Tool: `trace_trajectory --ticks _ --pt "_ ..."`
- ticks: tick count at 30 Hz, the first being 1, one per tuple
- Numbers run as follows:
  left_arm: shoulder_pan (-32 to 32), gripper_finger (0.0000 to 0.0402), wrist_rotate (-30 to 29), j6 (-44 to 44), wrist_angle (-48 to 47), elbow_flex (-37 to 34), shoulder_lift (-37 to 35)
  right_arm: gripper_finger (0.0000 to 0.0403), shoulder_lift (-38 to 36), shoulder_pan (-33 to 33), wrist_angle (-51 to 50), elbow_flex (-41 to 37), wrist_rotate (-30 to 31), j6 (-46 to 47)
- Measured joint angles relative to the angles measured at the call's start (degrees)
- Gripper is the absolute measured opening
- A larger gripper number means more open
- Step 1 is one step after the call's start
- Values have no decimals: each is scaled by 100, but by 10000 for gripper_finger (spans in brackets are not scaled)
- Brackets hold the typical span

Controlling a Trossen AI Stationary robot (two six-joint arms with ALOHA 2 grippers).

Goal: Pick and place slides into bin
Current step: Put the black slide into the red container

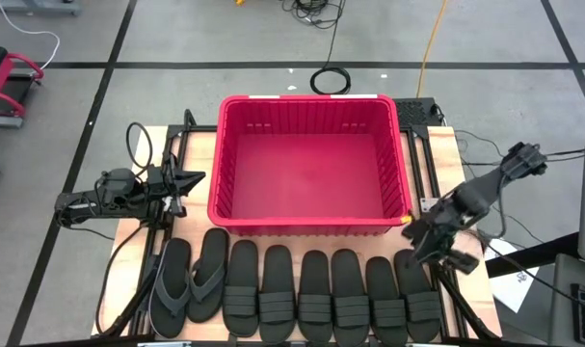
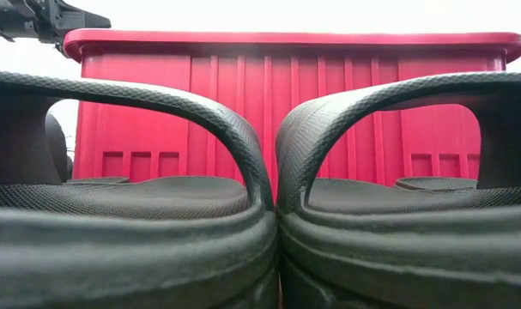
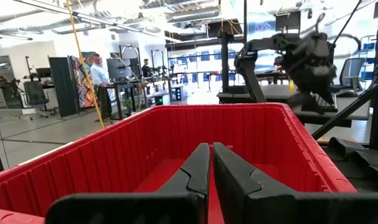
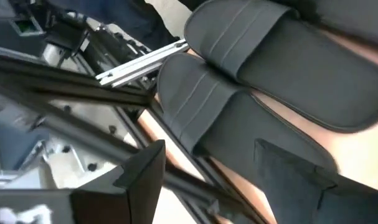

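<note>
1. Bin (image 1: 309,217): red ribbed crate at the table's middle, far half. Floor bare red in the high view, no slide inside.
2. Slides: all eight lie on the table in one row along the bin's near wall, outside it, heels toward the bin.
3. Row order from my left: two grey thong flip-flops (image 1: 190,284), then six black ribbed-strap slides (image 1: 316,297), side by side and touching or nearly so.
4. Low view: two black slides (image 2: 157,232) fill the foreground with straps arching up, edges pressed together at centre, bin wall (image 2: 329,103) right behind.
5. My left gripper (image 1: 181,183): parked just off the bin's left wall, arm stretched low over the left table edge, pointing at the bin.
6. Left fingers (image 3: 195,171): pressed together, thin seam only, holding nothing. Its wrist view looks over the rim into the red bin interior (image 3: 114,162).
7. My right gripper (image 1: 429,241): off the bin's near right corner, above the right end of the row, arm angling down from the right table side.
8. Right fingers (image 4: 139,171): spread wide, nothing between them. Two end black slides (image 4: 238,93) lie just ahead, not touched.
9. People stand far back in the room, in the left wrist view.
</note>
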Motion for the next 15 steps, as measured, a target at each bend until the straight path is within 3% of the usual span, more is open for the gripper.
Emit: trace_trajectory --ticks 6,15 --pt "0 26 2 1 0 0 1 236 -2 345 1593 -1195 -429 1037" --pt "0 26 1 0 1 0 1 236 64 634 3966 -2478 -77 2843"
